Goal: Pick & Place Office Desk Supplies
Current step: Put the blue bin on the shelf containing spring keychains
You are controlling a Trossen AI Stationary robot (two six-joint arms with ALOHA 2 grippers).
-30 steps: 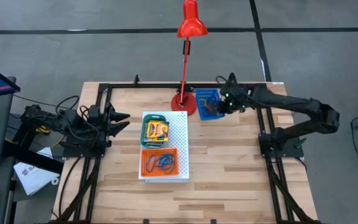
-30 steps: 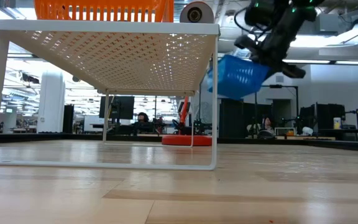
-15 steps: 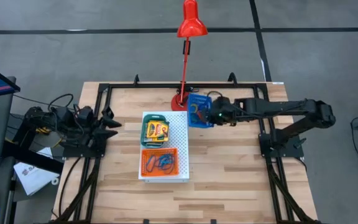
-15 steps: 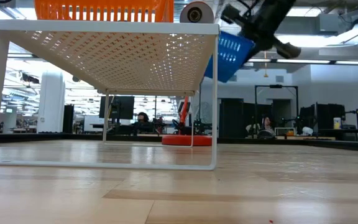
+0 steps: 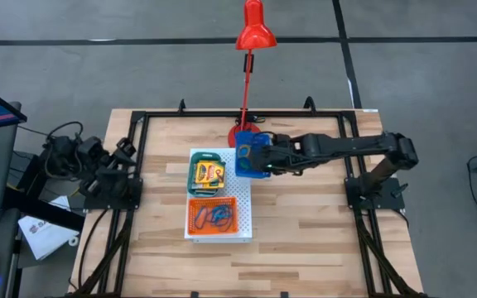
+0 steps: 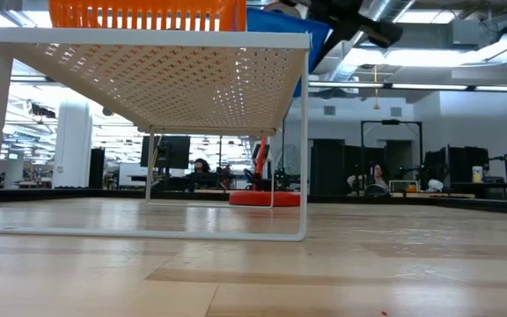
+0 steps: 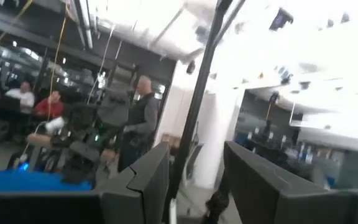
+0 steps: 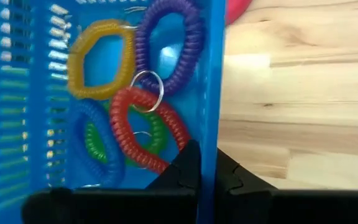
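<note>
Three bins show, one green (image 5: pixel 208 172), one orange (image 5: pixel 212 214) and one blue (image 5: pixel 251 157), along with one white board (image 5: pixel 243 199), one red lamp (image 5: pixel 250 50), two arms, and what look like five coiled loops (image 8: pixel 135 87) in the blue bin.

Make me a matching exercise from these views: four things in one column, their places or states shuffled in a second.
Things:
1. blue bin
2. orange bin
3. red desk lamp
4. left gripper

Places or states:
A. open, holding nothing
B. base on the table behind the white perforated board
C. held by the right gripper
D. on the board's near end

Pairs: 1-C, 2-D, 3-B, 4-A
</note>
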